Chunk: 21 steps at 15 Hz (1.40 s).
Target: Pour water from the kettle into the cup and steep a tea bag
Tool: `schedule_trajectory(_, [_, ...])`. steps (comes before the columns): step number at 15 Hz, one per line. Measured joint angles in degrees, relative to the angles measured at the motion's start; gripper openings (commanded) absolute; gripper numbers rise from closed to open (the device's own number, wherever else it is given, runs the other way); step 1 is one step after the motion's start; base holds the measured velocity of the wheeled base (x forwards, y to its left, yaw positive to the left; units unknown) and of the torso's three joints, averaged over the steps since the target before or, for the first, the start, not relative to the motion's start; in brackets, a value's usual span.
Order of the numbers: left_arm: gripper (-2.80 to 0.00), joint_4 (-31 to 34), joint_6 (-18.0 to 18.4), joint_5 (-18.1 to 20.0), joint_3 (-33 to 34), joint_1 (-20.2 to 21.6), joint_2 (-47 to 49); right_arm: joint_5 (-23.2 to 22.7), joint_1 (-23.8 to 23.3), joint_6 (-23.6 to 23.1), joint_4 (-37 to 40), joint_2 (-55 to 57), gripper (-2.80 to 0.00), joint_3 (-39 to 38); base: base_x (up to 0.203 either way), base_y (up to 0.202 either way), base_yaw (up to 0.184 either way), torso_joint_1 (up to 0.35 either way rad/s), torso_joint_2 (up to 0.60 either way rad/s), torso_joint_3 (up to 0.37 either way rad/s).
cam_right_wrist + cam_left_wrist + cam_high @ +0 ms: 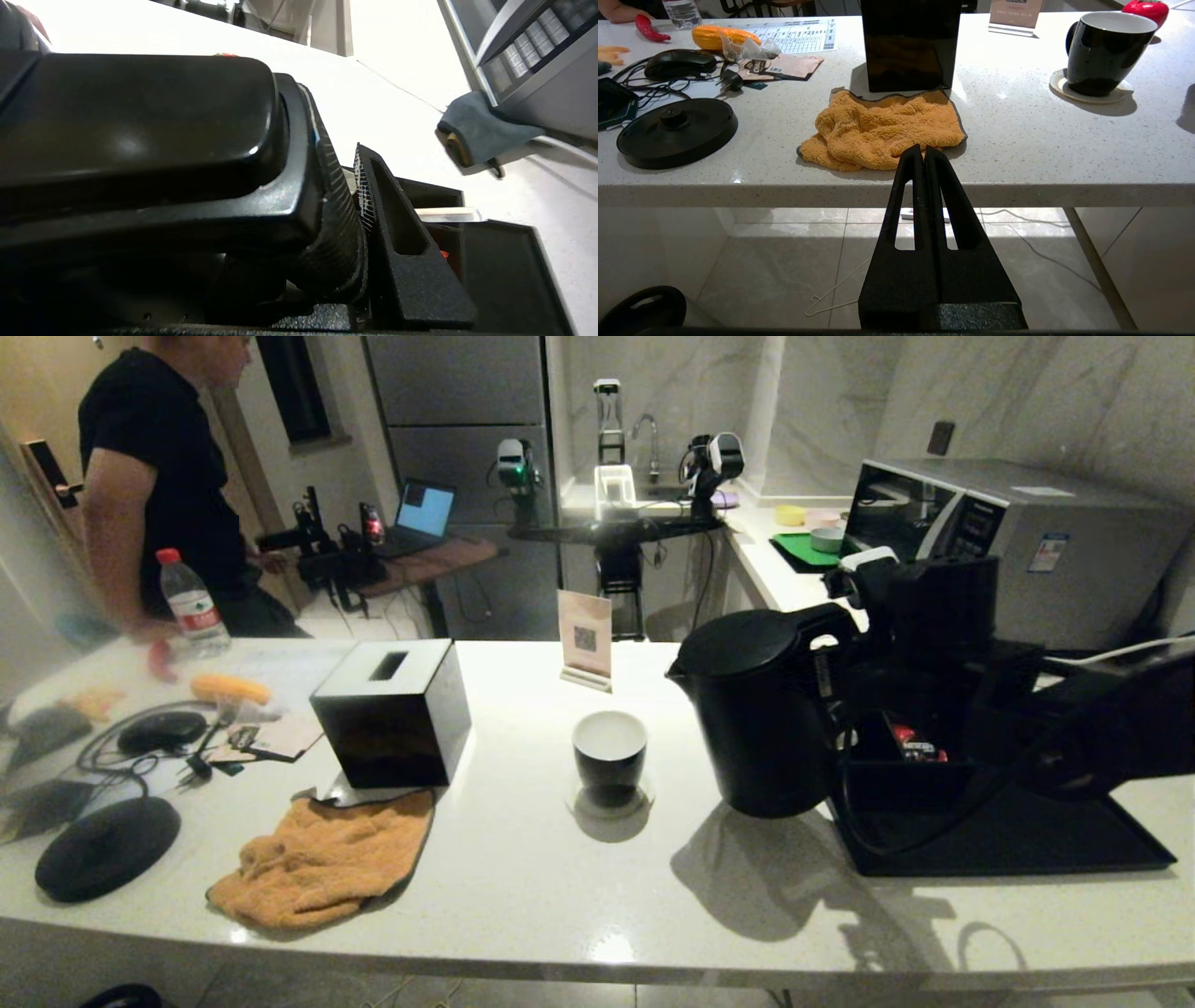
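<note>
White surface (560,896) carried everything but the kettle; microwave (1027,541) sat at the far right on the side counter, person in a black shirt (159,476) stood far left behind the surface. Black tray (1027,845) lay at the right end, next to the kettle. Kettle (761,719) was held upright above the surface just left of the tray, lid down, spout pointing left toward the cup. Right gripper (864,644) was at the kettle's handle side; in the right wrist view the handle (140,140) filled most of the frame with the ribbed fingers (364,196) clamped against it, so grasping the kettle. Black square box (392,714) stood left of centre, its front edge at an orange cloth (322,863) that was crumpled in front of it. Round black kettle base (107,847) sat near the left front edge, well apart from the kettle. Cup (610,756) stood upright on a small white coaster (1087,91), between the box and the kettle, near the kettle but not touching; white inside, contents not visible. Left gripper (923,154) hung off the front edge of the surface, above its level, in line with the cloth, fingers pressed together on nothing. Smaller stuff: card stand (585,639) behind the cup, water bottle (191,602) far left, black mouse (161,731) with cables, yellow corn-like item (231,689). Tea bag: cannot tell which item it was
</note>
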<state>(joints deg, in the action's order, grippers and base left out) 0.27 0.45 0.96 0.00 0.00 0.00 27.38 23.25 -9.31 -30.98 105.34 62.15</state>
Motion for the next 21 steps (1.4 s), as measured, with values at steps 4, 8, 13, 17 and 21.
schedule_trajectory(4, [-2.8, 0.0, 0.0, 0.0, 0.0, 0.0, 0.0, 0.8, 1.0, -1.5, 0.0, 0.2, -2.8, 0.0, 0.0, 0.0, 0.0, 0.0, 0.0, 0.0])
schedule_trajectory(8, [-2.8, 0.0, 0.0, 0.0, 0.0, 0.0, 0.0, 1.2, 1.9, -4.9, -0.9, 0.5, -2.8, 0.0, 0.0, 0.0, 0.0, 0.0, 0.0, 0.0])
schedule_trajectory(13, [-2.8, 0.0, 0.0, 0.0, 0.0, 0.0, 0.0, 2.6, 3.9, -8.4, -3.6, 1.9, -2.8, 0.3, 0.0, 0.0, 0.0, 0.0, 0.0, 0.0])
schedule_trajectory(17, [-2.8, 0.0, 0.0, 0.0, 0.0, 0.0, 0.0, 2.7, 4.9, -10.4, -4.7, 3.4, -2.8, 1.8, 0.0, 0.0, 0.0, 0.0, 0.0, 0.0])
schedule_trajectory(21, [-2.8, 0.0, 0.0, 0.0, 0.0, 0.0, 0.0, 2.7, 5.5, -12.7, -4.8, 5.5, -2.8, 3.9, 0.0, 0.0, 0.0, 0.0, 0.0, 0.0])
